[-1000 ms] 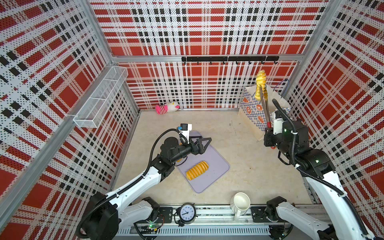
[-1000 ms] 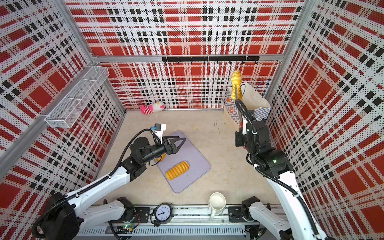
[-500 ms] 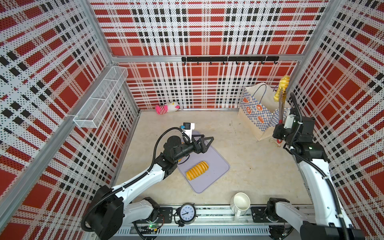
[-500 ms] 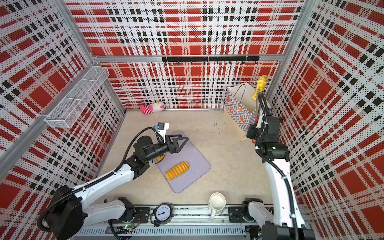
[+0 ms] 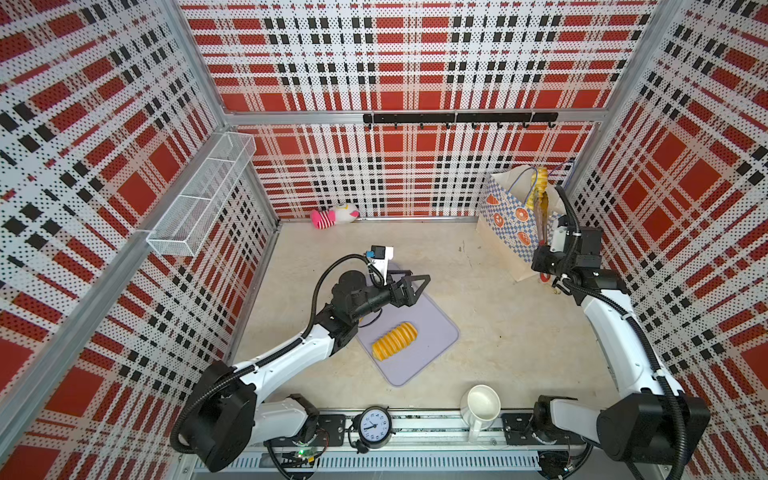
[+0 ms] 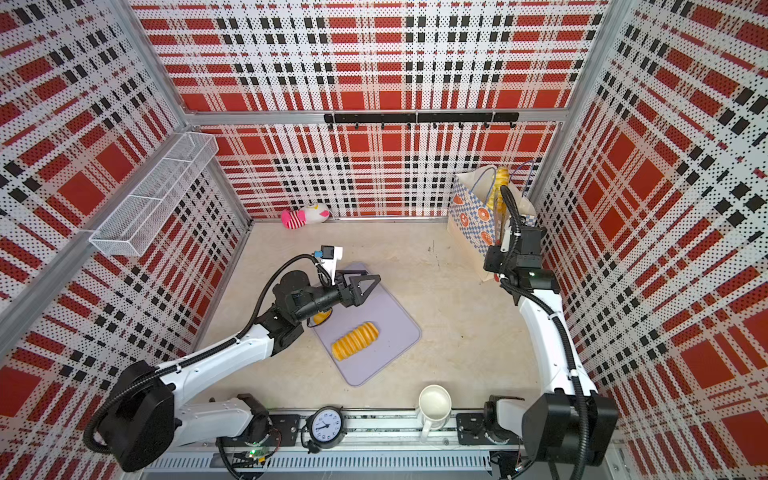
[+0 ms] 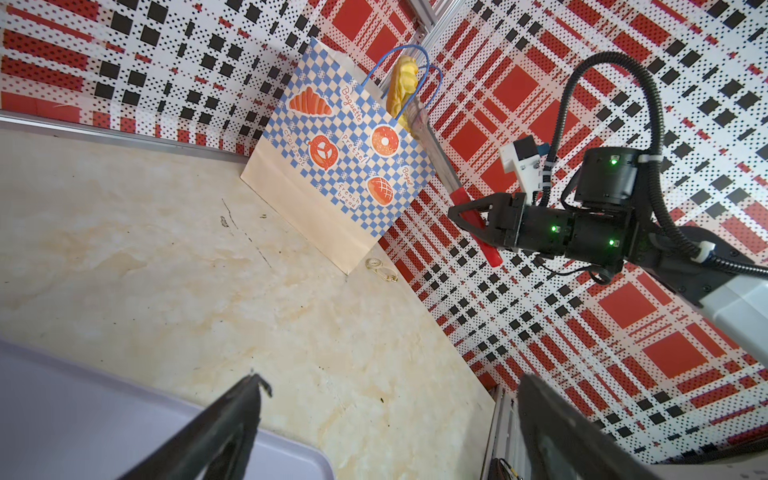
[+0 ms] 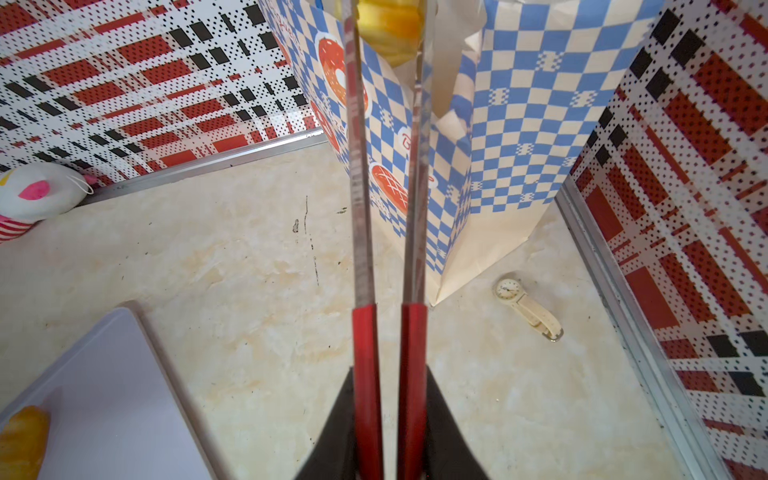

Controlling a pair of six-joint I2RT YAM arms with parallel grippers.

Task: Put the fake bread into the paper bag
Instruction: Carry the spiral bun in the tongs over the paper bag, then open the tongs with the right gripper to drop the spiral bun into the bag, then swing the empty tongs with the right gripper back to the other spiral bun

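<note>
My right gripper (image 8: pixel 388 374) is shut on the red handles of long metal tongs (image 8: pixel 361 208). The tong tips pinch a yellow fake bread (image 5: pixel 539 183) (image 8: pixel 390 25) at the open mouth of the checked paper bag (image 5: pixel 511 220) (image 7: pixel 340 166), which stands in the back right corner. In both top views a ridged loaf (image 5: pixel 395 340) (image 6: pixel 355 341) lies on the lilac mat (image 5: pixel 432 332). Another yellow piece (image 6: pixel 321 318) peeks out under my left arm. My left gripper (image 5: pixel 415 280) (image 7: pixel 390 382) hovers wide open and empty over the mat's far end.
A pink-and-white plush toy (image 5: pixel 334 215) lies by the back wall. A white jug (image 5: pixel 482 405) and a small clock (image 5: pixel 376 426) stand at the front edge. A wristwatch (image 8: pixel 528 307) lies beside the bag's foot. A wire basket (image 5: pixel 199 203) hangs on the left wall.
My right arm swung the tongs and bread from the bag's front-left edge to the right, then back a little and lower into the bag's mouth. My left arm edged slightly forward.
</note>
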